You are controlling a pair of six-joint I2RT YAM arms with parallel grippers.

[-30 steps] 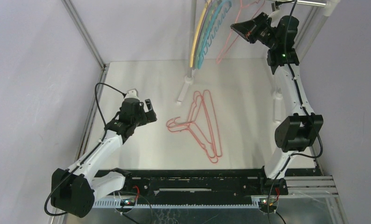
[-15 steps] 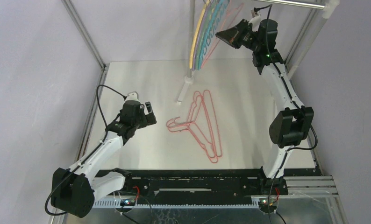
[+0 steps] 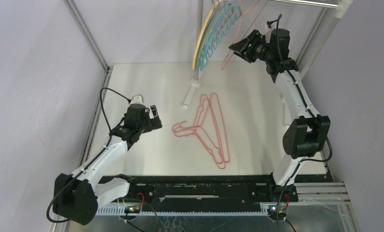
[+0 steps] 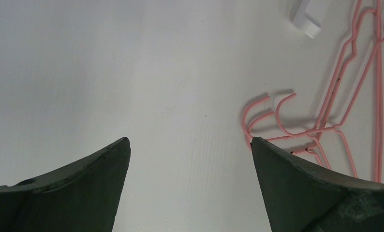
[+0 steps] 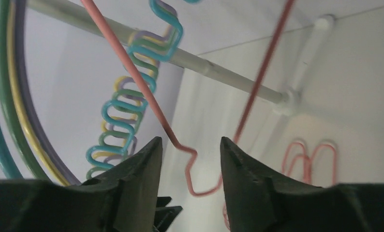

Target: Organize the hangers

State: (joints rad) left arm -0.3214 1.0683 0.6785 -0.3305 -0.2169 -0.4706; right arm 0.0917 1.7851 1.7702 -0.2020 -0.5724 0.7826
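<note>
Several coloured hangers (image 3: 210,36), yellow, teal and purple, hang in a bunch from the silver rail (image 3: 306,2) at the back. A thin pink hanger (image 3: 225,64) hangs just right of them. My right gripper (image 3: 234,49) is raised beside it and open. In the right wrist view the pink hanger's (image 5: 180,145) bent corner passes between the parted fingers (image 5: 149,162) of the right gripper (image 5: 190,145) without touching them. More pink hangers (image 3: 207,128) lie piled on the table. My left gripper (image 3: 157,116) hovers open left of the pile, with the hooks (image 4: 262,116) beside its right finger.
An upright silver pole (image 3: 199,29) with a white foot (image 3: 189,99) stands behind the pile. Frame posts rise at the table's back corners. The upright pole crosses the right wrist view behind the wavy hanger arms (image 5: 127,111).
My right gripper was shut on the pink hanger and has opened, letting it hang free. That arm dropped. The left arm has stayed still.
</note>
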